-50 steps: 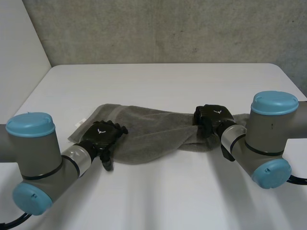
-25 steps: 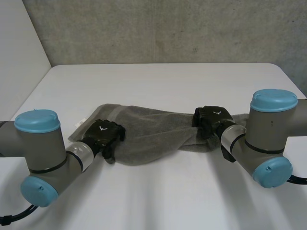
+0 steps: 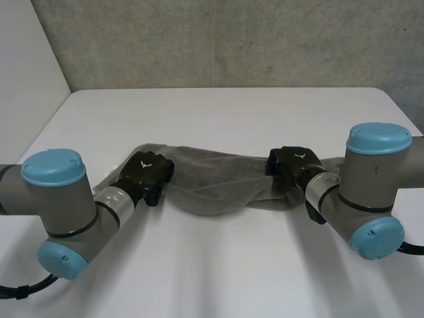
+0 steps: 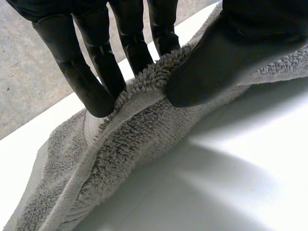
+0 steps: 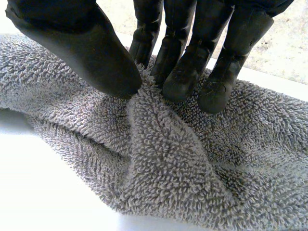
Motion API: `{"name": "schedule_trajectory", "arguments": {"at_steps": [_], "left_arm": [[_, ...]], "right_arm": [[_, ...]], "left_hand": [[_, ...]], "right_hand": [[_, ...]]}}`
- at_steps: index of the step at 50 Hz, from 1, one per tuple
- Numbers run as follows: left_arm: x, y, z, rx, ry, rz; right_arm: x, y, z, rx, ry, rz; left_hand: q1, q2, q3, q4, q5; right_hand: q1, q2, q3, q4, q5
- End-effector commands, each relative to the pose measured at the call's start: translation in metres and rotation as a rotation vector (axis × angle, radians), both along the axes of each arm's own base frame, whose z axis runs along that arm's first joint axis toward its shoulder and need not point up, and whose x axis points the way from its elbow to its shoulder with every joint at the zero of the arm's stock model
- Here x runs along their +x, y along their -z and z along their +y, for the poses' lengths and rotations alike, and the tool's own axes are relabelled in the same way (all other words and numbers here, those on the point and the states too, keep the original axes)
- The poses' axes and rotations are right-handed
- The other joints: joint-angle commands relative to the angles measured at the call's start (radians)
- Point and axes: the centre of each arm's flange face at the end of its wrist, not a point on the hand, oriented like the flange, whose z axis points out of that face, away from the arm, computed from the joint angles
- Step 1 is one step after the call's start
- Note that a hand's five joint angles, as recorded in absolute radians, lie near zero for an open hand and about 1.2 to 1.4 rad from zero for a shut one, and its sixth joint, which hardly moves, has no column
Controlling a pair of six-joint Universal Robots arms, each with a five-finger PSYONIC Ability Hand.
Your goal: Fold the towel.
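Observation:
A grey terry towel lies bunched lengthwise across the white table, sagging between my two hands. My left hand is at the towel's left end; in the left wrist view its fingers and thumb pinch a raised fold of the hemmed edge, lifting it off the table. My right hand is at the towel's right end. Seen from the right wrist, its fingers and thumb squeeze a ridge of towel between them.
The table's far edge meets a grey concrete wall. Bare white tabletop lies in front of the towel and behind it. Both forearms reach in from the near corners.
My left hand has closed from spread fingers into a pinch on the towel's left end and drawn it up and slightly away. The right hand has kept its grip and place.

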Motion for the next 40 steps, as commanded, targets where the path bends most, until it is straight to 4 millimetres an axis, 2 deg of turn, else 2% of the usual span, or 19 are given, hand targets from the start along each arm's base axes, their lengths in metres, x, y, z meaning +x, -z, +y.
{"name": "schedule_trajectory", "arguments": {"at_steps": [1,2,4,5,6,7,9,10,12,15,18,21,24,26,29,31,36,38,40], "left_arm": [[0.002,-0.016,0.003,-0.017,-0.033,0.01],[0.002,-0.016,0.003,-0.017,-0.033,0.01],[0.001,-0.049,0.019,-0.057,-0.018,0.036],[0.001,-0.049,0.019,-0.057,-0.018,0.037],[0.001,-0.07,0.03,-0.086,-0.006,0.065],[0.001,-0.07,0.031,-0.087,-0.006,0.065],[0.003,-0.116,0.052,-0.169,0.009,0.154],[0.003,-0.116,0.052,-0.17,0.01,0.155],[0.007,-0.157,0.073,-0.248,0.025,0.255],[0.012,-0.181,0.085,-0.29,0.031,0.329],[0.012,-0.18,0.086,-0.269,0.029,0.346],[0.011,-0.175,0.084,-0.251,0.027,0.341],[0.006,-0.148,0.076,-0.172,0.018,0.304],[0.002,-0.118,0.069,-0.084,0.007,0.264],[0.0,-0.105,0.065,-0.048,0.0,0.245],[-0.003,-0.081,0.057,0.013,-0.007,0.214],[-0.009,-0.055,0.045,0.069,-0.015,0.179],[-0.011,-0.05,0.041,0.076,-0.017,0.173],[-0.016,-0.044,0.033,0.081,-0.018,0.172]], "right_arm": [[0.0,-0.015,0.002,-0.012,-0.016,0.001],[0.0,-0.015,0.002,-0.012,-0.016,0.001],[0.001,-0.058,0.011,-0.05,-0.079,-0.006],[0.001,-0.059,0.011,-0.05,-0.08,-0.007],[0.001,-0.082,0.016,-0.079,-0.118,-0.005],[0.001,-0.103,0.022,-0.106,-0.16,0.0],[-0.002,-0.124,0.026,-0.138,-0.19,0.007],[-0.002,-0.124,0.026,-0.138,-0.19,0.007],[-0.013,-0.157,0.029,-0.198,-0.219,0.029],[-0.024,-0.187,0.031,-0.275,-0.223,0.064],[-0.028,-0.199,0.026,-0.305,-0.234,0.112],[-0.027,-0.194,0.02,-0.287,-0.244,0.142],[-0.02,-0.169,0.006,-0.227,-0.277,0.222],[-0.016,-0.136,-0.009,-0.151,-0.316,0.325],[-0.016,-0.117,-0.018,-0.108,-0.327,0.381],[-0.014,-0.088,-0.04,-0.083,-0.301,0.487],[-0.008,-0.062,-0.072,-0.12,-0.215,0.547],[-0.002,-0.058,-0.08,-0.161,-0.205,0.538],[0.021,-0.052,-0.083,-0.253,-0.212,0.518]], "left_hand": [[-0.027,-0.075,-0.138,-0.113,-0.257],[-0.027,-0.075,-0.138,-0.113,-0.257],[-0.027,-0.075,-0.138,-0.113,-0.257],[-0.027,-0.075,-0.138,-0.113,-0.257],[-0.027,-0.075,-0.138,-0.113,-0.257],[-0.027,-0.075,-0.138,-0.113,-0.257],[-0.027,-0.075,-0.138,-0.113,-0.257],[-0.027,-0.075,-0.138,-0.113,-0.257],[-0.027,-0.075,-0.138,-0.113,-0.257],[-0.027,-0.075,-0.138,-0.113,-0.257],[-0.027,-0.075,-0.138,-0.113,-0.257],[-0.027,-0.075,-0.138,-0.113,-0.257],[-0.027,-0.075,-0.138,-0.113,-0.257],[-0.027,-0.075,-0.138,-0.113,-0.257],[-0.027,-0.075,-0.138,-0.113,-0.257],[-0.027,-0.075,-0.138,-0.113,-0.257],[-0.027,-0.075,-0.138,-0.113,-0.257],[-0.027,-0.075,-0.138,-0.113,-0.257],[-0.027,-0.075,-0.138,-0.113,-0.257]], "right_hand": [[0.069,0.083,0.061,0.053,0.063],[0.069,0.083,0.061,0.053,0.063],[0.069,0.083,0.061,0.053,0.063],[0.069,0.083,0.061,0.053,0.063],[0.069,0.083,0.061,0.053,0.063],[0.069,0.083,0.061,0.053,0.063],[0.069,0.083,0.061,0.053,0.063],[0.069,0.083,0.061,0.053,0.063],[0.069,0.083,0.061,0.053,0.063],[0.069,0.083,0.061,0.053,0.063],[0.069,0.083,0.061,0.053,0.063],[0.069,0.083,0.061,0.053,0.063],[0.069,0.083,0.061,0.053,0.063],[0.069,0.083,0.061,0.053,0.063],[0.069,0.083,0.061,0.053,0.063],[0.069,0.083,0.061,0.053,0.063],[0.069,0.083,0.061,0.053,0.063],[-0.023,-0.01,-0.032,-0.039,-0.03],[-0.809,-0.795,-0.817,-0.825,-0.816]]}}
